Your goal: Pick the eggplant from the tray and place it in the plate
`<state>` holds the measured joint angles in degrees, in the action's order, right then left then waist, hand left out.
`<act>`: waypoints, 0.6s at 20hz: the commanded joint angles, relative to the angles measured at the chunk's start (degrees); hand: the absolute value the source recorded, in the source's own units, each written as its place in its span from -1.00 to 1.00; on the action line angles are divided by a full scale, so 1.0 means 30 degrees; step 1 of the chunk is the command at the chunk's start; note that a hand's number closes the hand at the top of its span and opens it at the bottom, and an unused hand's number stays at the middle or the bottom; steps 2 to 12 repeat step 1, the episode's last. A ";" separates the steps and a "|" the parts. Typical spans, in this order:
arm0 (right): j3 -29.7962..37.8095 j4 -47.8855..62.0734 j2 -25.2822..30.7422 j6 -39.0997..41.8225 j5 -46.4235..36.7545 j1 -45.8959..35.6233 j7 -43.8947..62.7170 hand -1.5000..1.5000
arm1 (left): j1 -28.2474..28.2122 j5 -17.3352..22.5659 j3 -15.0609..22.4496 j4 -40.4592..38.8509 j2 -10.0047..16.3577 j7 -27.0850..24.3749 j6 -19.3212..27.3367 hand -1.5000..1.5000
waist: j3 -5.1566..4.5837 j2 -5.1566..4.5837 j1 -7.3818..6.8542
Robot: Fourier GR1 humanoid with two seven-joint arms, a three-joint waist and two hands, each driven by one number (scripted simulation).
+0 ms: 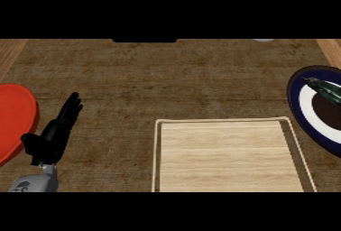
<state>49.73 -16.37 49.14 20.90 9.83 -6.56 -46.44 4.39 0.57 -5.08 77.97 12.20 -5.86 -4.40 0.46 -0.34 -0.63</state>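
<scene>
The dark eggplant with a green stem lies on the dark blue and white plate at the right edge of the head view. The pale wooden tray sits in the lower middle with nothing on it. My left hand rests at the lower left, fingers straight and pointing away, holding nothing, well left of the tray. My right hand does not show.
A red-orange round object lies at the left edge, just beside my left hand. Brown countertop stretches beyond the tray toward a dark object at the far edge.
</scene>
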 commanded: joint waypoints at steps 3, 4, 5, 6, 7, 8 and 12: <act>0.0046 0.0685 0.0085 0.0822 -0.0032 0.0097 -0.2156 -1.00 | 0.0226 0.0287 -0.0369 -0.1009 0.0228 -0.0523 -0.0513 0.00 | -0.0011 -0.0008 0.0070; 0.0046 0.0685 0.0085 0.0822 -0.0032 0.0097 -0.2156 -1.00 | 0.0226 0.0287 -0.0369 -0.1009 0.0228 -0.0523 -0.0513 0.00 | -0.0011 -0.0008 0.0070; 0.0046 0.0685 0.0085 0.0822 -0.0032 0.0097 -0.2156 -1.00 | 0.0226 0.0287 -0.0369 -0.1009 0.0228 -0.0523 -0.0513 0.00 | -0.0011 -0.0008 0.0070; 0.0046 0.0685 0.0085 0.0822 -0.0032 0.0097 -0.2156 -1.00 | 0.0226 0.0287 -0.0369 -0.1009 0.0228 -0.0523 -0.0513 0.00 | -0.0011 -0.0008 0.0070; 0.0046 0.0685 0.0085 0.0822 -0.0032 0.0097 -0.2156 -1.00 | 0.0226 0.0287 -0.0369 -0.1009 0.0228 -0.0523 -0.0513 0.00 | -0.0011 -0.0008 0.0070; 0.0046 0.0685 0.0085 0.0822 -0.0032 0.0097 -0.2156 -1.00 | 0.0226 0.0287 -0.0369 -0.1009 0.0228 -0.0523 -0.0513 0.00 | -0.0011 -0.0008 0.0070; 0.0046 0.0685 0.0085 0.0822 -0.0032 0.0097 -0.2156 -1.00 | 0.0226 0.0287 -0.0369 -0.1009 0.0228 -0.0523 -0.0513 0.00 | -0.0011 -0.0008 0.0070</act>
